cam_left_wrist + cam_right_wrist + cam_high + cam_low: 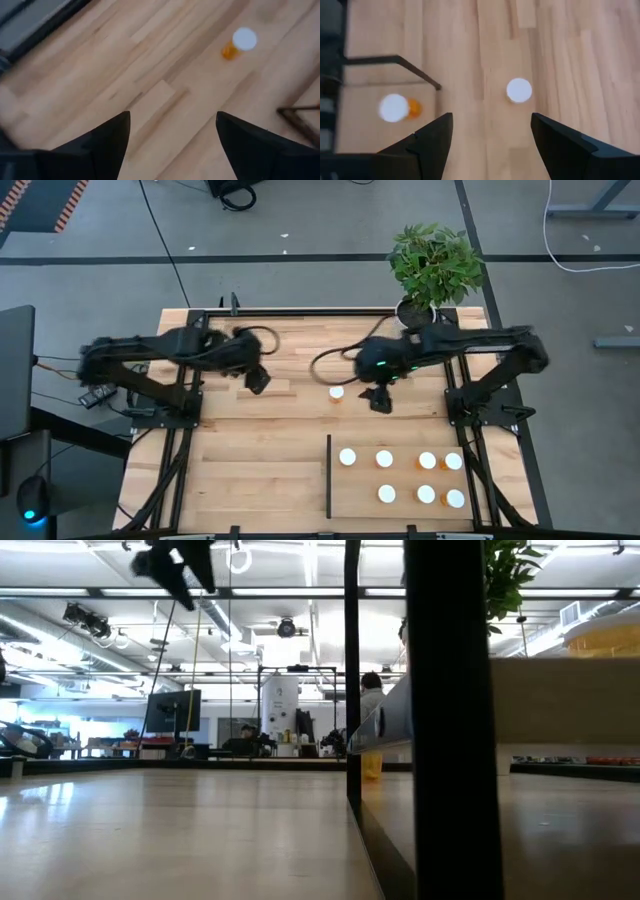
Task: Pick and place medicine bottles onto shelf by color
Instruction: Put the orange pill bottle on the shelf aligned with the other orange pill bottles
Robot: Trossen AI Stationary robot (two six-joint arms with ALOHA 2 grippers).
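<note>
Seven medicine bottles (427, 460) stand upright, caps up, on the shelf (400, 477) at five o'clock. One orange bottle (336, 393) stands upright mid-table, at nine o'clock from the right gripper (380, 401), whose fingers are spread empty. At ten o'clock the left gripper (259, 382) hovers, fingers apart.
</note>
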